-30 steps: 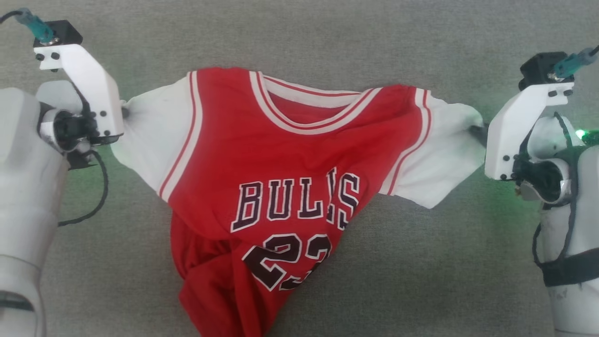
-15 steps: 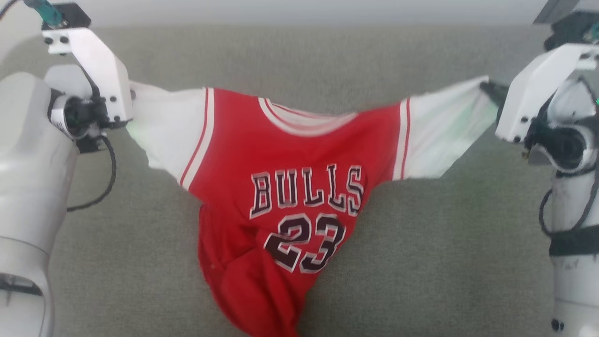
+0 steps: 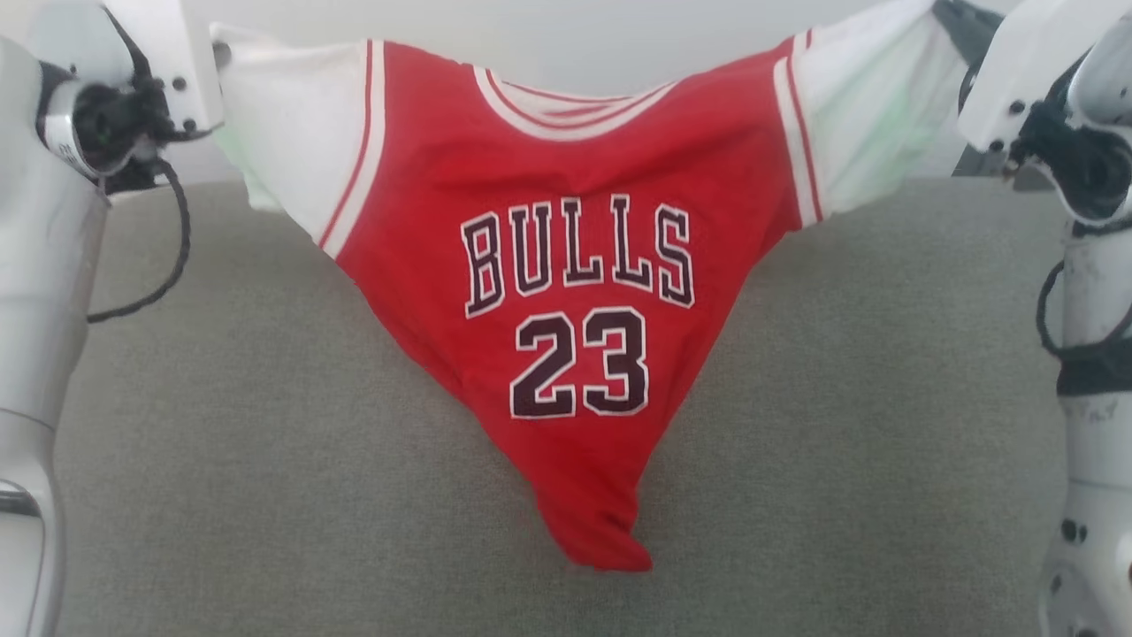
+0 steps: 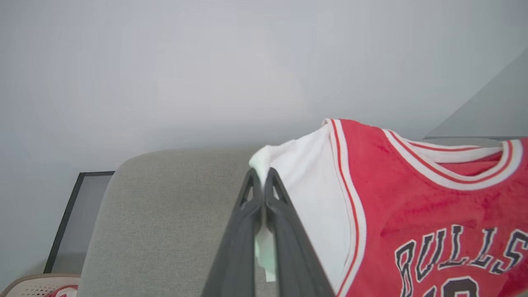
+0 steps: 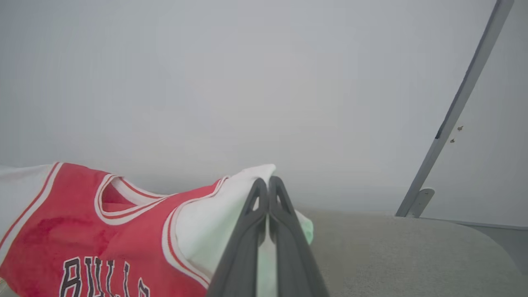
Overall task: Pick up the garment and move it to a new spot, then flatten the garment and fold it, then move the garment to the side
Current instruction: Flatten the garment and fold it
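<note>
The pick-up looks done: the garment point(image 3: 575, 159) hangs in the air, stretched between the two arms with its lettering facing the head camera. By my reading it is in the carry to a new spot. Laying it down, flattening, folding and moving it aside are all left.

On the left, the left gripper point(image 4: 259, 175) has its fingers pressed together on the end of the left-hand sleeve point(image 4: 305, 173), with a fold of white cloth pinched between them and bulging just past the tips. From there the cloth runs taut across to the striped collar point(image 3: 570, 111), which sags a little in the middle. Below it the red body narrows to a bunched point point(image 3: 601, 548) that hangs low over the middle of the grey cushion point(image 3: 221, 442), toward its near edge. I cannot tell whether that point touches the cushion. The sleeves and collar sit above the cushion's far edge, against the pale wall point(image 3: 566, 44).

On the right, the right-hand sleeve point(image 5: 214, 222) rises to the right gripper point(image 5: 268, 183), which is likewise clamped on the sleeve's end.
</note>
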You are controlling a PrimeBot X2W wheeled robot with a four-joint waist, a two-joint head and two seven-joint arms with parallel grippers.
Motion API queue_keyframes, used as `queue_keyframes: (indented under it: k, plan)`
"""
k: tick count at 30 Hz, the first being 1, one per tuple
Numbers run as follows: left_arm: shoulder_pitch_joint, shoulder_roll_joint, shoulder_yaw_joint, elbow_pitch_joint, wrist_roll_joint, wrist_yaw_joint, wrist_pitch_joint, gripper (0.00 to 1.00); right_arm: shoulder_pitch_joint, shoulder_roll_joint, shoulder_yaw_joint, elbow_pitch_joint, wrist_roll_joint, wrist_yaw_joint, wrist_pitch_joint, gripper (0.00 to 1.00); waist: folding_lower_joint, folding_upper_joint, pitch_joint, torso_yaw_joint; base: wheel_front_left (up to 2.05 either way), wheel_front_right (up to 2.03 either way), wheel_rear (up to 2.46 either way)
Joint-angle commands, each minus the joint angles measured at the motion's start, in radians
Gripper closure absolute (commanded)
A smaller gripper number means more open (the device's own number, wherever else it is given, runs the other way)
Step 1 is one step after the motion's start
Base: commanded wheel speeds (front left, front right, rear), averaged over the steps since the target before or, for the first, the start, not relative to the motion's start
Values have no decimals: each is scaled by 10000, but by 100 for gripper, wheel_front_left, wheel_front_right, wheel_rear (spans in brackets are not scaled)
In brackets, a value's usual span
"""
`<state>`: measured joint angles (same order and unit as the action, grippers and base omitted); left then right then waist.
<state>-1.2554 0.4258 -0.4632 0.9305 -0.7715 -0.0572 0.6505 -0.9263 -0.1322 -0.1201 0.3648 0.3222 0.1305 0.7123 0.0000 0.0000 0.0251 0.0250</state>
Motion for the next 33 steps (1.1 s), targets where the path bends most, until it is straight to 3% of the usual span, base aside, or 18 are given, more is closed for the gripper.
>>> queue_keyframes:
  k: [1,8,16,23,24,33]
  plan:
    - [-92,-4,10,-49,116,41,-44,100,-178,-86,69,133,-48,5,-176,100,0,0,-80,-8,0,0,0]
    - [-366,54,26,-294,124,65,-470,100,-1103,-306,611,1381,-160,5,-1107,100,0,0,-10,-74,0,0,0]
    - [-1109,116,175,-158,377,268,-1678,100,-2543,-563,1606,2813,-270,5,-2455,100,0,0,805,-288,0,0,0]
    - [-2727,81,211,-31,997,347,-3780,100,-4480,-953,2375,4034,-1083,3,-5283,100,0,0,2217,-398,0,0,0]
    - [-2727,81,211,-31,997,347,-3780,100,-4480,-953,2375,4034,-1083,3,-5283,100,0,0,2217,-398,0,0,0]
    - [-4547,-212,159,314,1721,36,-7320,100,-6597,-1294,2533,5679,-3398,3,-9281,100,0,0,3566,-378,0,0,0]
